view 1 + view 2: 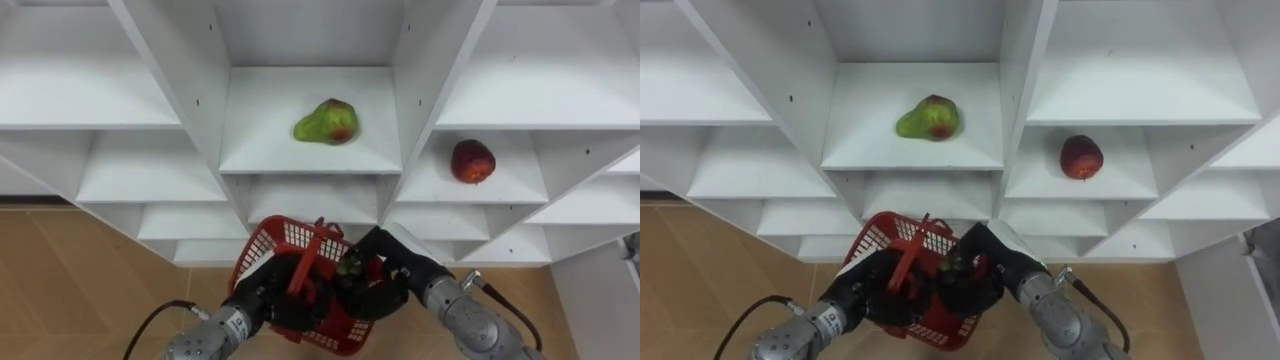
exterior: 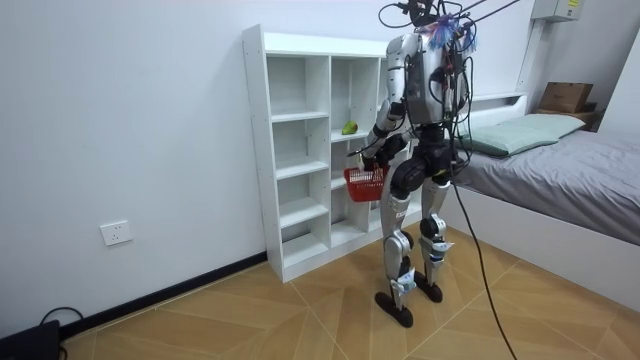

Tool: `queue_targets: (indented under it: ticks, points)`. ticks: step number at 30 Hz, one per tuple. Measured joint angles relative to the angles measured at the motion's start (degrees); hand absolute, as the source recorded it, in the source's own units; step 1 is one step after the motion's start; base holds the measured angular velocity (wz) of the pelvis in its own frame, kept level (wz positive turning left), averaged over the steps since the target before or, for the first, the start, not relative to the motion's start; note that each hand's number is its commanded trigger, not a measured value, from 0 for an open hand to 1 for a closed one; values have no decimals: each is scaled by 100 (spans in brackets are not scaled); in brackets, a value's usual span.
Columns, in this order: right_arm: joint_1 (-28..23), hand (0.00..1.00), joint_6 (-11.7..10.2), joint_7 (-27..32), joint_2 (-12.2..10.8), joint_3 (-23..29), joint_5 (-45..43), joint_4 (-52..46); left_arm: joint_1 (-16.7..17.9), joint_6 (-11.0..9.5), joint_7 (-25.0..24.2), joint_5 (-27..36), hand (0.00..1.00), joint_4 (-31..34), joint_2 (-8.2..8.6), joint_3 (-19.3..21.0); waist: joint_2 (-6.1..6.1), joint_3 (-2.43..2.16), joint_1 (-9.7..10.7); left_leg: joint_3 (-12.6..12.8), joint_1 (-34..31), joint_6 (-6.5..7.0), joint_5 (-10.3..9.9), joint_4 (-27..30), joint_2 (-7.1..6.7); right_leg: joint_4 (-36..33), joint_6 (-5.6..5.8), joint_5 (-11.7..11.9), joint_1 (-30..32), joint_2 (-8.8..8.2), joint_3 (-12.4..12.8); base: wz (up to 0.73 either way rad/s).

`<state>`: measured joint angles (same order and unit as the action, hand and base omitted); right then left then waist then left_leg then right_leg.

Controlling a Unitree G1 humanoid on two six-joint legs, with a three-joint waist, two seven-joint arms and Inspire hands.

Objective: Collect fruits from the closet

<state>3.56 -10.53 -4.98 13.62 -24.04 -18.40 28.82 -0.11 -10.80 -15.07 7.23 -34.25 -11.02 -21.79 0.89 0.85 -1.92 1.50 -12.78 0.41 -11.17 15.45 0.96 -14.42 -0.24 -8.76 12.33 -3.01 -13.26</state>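
Where I stand: close before the white closet (image 1: 262, 140), facing its open compartments, looking down over both arms.
Left hand (image 1: 268, 297): low and in front of me, clamped round the handle of the red basket (image 1: 268, 240), which hangs tipped toward the shelves.
Right hand (image 1: 388, 285): reached across into the basket's mouth, beside the left one; it is closed on a small thing.
Held over the basket: a small dark round thing (image 1: 350, 266) in my right hand (a fruit, I would guess, though it is too dark to name).
Pear (image 1: 326, 121): in the middle compartment, straight ahead and above the basket, lying on its side with its long axis running roughly left to right along the shelf.
Apple (image 1: 472, 160): in the compartment to the right, up and to the right of my right hand, well apart from the pear.
Nearer hand: the right, for both fruits; the left is taken up with the basket.
Next move, as I judge it: open the right hand to let its fruit drop into the basket, then lift the hand out and reach up for the pear from the front, across its short width.
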Motion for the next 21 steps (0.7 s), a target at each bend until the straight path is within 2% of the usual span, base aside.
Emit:
queue_targets:
  ticks: [8,9,10,11,12,15,21]
  points:
    - [0,100,17,-1,14,-12,-3,6,-15,0,-75,1,100,0,-44,-41,1,0,-6,1,-15,3,2,18,-5,5,0,0,0,-6,0,0]
    - [-1,83,32,-1,16,-18,-4,6,-14,0,-77,1,100,0,-54,-46,1,1,-6,1,-15,4,3,18,-7,8,0,0,0,-7,0,0]
    - [-1,58,39,-1,15,-20,-4,6,-14,0,-78,1,100,0,-60,-54,1,1,-6,1,-15,5,3,18,-8,9,0,0,0,-8,-1,0]
    - [-1,13,55,-1,16,-38,-4,6,-16,0,-78,1,100,0,-73,-83,1,0,-7,1,-15,6,4,18,-10,10,0,-1,0,-9,-1,0]
    - [-1,0,63,-1,19,-64,-3,8,-19,0,-78,0,100,0,-96,-100,0,1,-4,1,-18,6,4,18,-10,13,0,-1,0,-10,-2,0]
    - [0,0,63,-2,11,-110,-1,10,-35,1,-130,0,100,0,-141,-147,-1,0,4,-1,-37,6,4,18,-10,39,0,0,-1,-10,-19,1]
    - [6,0,61,-65,-22,-175,-16,155,-42,0,-191,1,100,12,-126,-222,-1,1,10,-15,-36,6,4,14,-6,54,0,0,-28,-10,-61,3]
